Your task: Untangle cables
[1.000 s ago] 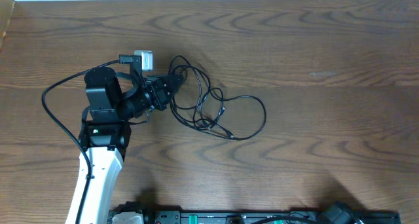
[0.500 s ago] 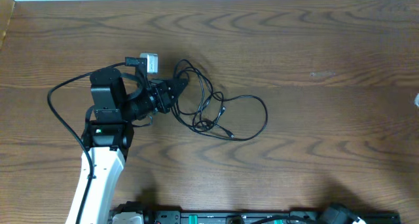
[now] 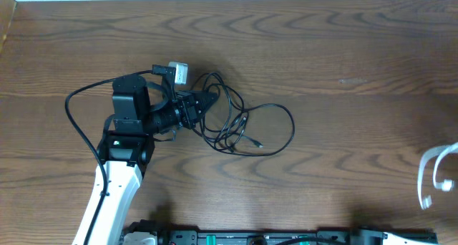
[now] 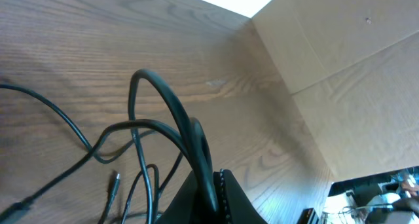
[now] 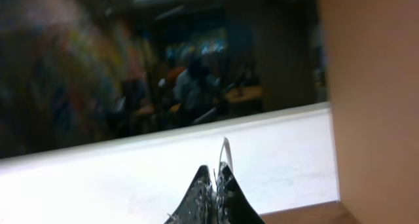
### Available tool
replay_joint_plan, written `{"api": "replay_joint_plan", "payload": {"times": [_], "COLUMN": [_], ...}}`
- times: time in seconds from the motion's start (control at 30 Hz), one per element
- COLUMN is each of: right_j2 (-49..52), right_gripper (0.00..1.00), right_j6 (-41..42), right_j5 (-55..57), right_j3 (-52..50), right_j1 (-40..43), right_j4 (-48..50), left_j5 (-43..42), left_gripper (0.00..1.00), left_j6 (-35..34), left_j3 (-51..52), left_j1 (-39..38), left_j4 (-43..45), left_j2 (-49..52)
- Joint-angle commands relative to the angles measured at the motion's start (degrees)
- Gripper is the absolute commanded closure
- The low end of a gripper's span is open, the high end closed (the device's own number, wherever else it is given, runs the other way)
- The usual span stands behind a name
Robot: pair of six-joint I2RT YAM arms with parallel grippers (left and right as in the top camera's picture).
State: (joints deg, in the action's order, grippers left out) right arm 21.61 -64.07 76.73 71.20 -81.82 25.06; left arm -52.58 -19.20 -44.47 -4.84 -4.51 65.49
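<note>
Left pincer [image 3: 211, 100] is clamping down on the cables [image 3: 266, 107]. The jaws are pressed together with a black strand pinched between them at the near edge of the bundle. On the left wrist view I'm seeing one stiff loop arching up out of the fingertips and curling back over them. The rest of the tangle is lying on the table [image 3: 343, 44] straight ahead of the tips. The tight knot of crossings is sitting just beyond them, and one wide loop is running out to the far side, well away from the pincer. A small plug end [image 4: 112, 179] is lying flat on the wood just off to one side of the fingers. A cardboard wall [image 4: 340, 67] is standing past the table edge, further ahead.

Right pincer [image 5: 216, 183] is pointing up and away from the table, and its view is blurry. The fingers are looking closed, with a thin white strand [image 5: 226, 152] poking up from between the tips. Overhead is showing that strand curving in at the frame edge, well apart from the black bundle. I'm not seeing the right pincer itself overhead.
</note>
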Motion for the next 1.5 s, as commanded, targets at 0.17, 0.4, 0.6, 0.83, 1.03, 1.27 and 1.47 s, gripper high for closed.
{"api": "replay_joint_plan", "payload": {"times": [0.17,0.4,0.6,0.83,1.03,1.27,1.47], "right_j2": [5.20,16.52,28.68,40.26,46.42,46.71,46.71], "right_gripper": [0.99,0.99,0.99,0.99,0.99,0.99,0.99], "right_j6": [-16.50,-20.48,-26.51,-36.44,-40.39,-40.35,-39.23], "right_j5": [8.31,11.26,10.80,13.77,13.75,13.77,13.77], "right_j3": [2.03,14.25,30.38,48.24,58.86,59.25,56.48], "right_j1": [-7.30,-6.99,-6.99,-6.99,-6.99,-6.99,-7.06], "right_j4": [7.41,10.12,10.12,9.99,9.86,9.88,9.97], "left_j5": [-0.90,-0.92,-0.94,-0.92,-0.94,-0.90,-0.94], "left_gripper": [0.93,0.92,0.93,0.93,0.93,0.93,0.92], "left_j6": [1.16,1.18,1.16,1.18,1.16,1.18,1.16], "left_j3": [-1.11,-1.11,-1.11,-1.11,-1.11,-1.11,-1.11], "left_j1": [-0.39,-0.39,-0.39,-0.39,-0.39,-0.39,-0.39], "left_j4": [-0.87,-1.75,-2.36,-2.69,-3.19,-3.15,-3.19], "left_j2": [-0.15,-0.15,-0.17,-0.57,-0.90,-0.96,-0.96]}}
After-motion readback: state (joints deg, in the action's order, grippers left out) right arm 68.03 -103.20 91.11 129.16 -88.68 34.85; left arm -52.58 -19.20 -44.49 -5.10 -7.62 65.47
